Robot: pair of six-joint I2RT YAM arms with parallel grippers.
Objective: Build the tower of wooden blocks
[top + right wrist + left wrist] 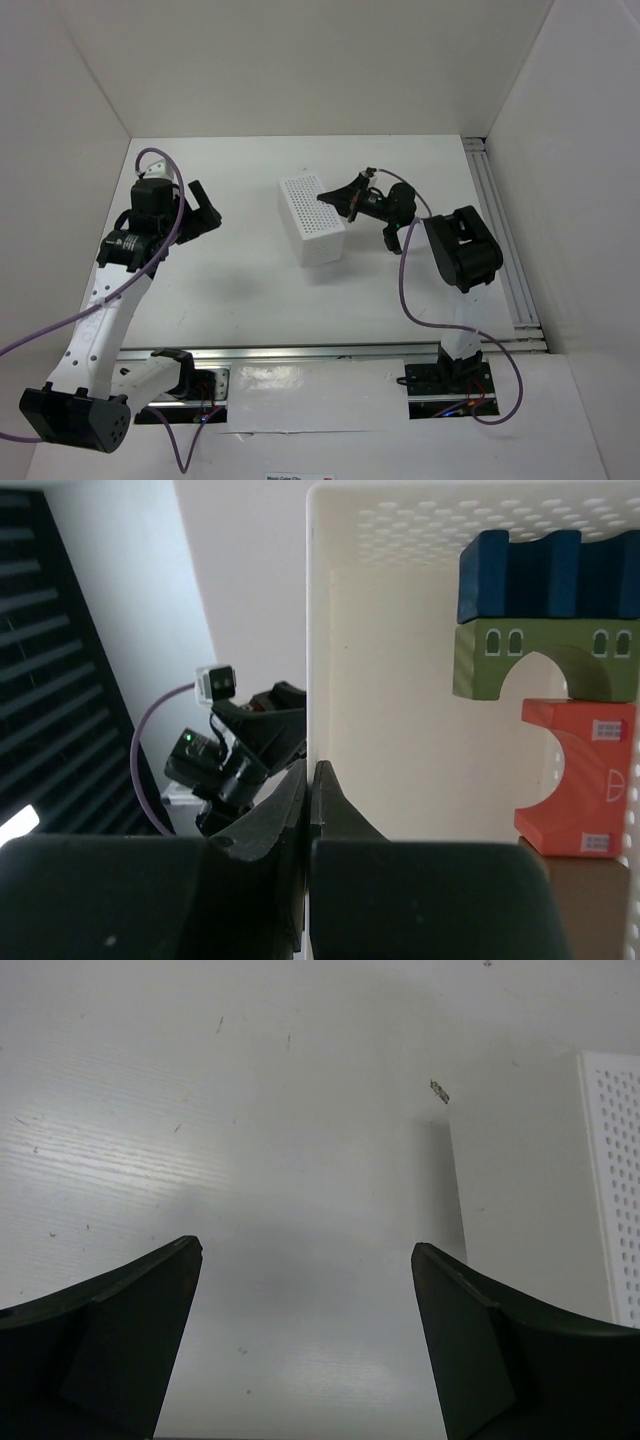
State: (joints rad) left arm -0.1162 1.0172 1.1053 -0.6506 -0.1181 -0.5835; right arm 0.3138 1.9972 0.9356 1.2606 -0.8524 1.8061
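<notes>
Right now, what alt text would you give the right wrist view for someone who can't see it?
A row of wooden blocks, blue, green and orange, sits inside a white perforated bin, at the right. The closed black tool fills the bottom, its tip at the bin's near edge; the other arm shows beyond, left.

White table (250, 290); white perforated bin (312, 220) resting mid-table

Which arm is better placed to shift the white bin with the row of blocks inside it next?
Right, I'd judge. The right gripper is shut on the white bin at its rim, with the row of blocks just inside. The left gripper hangs open over the table, apart from the bin.
</notes>
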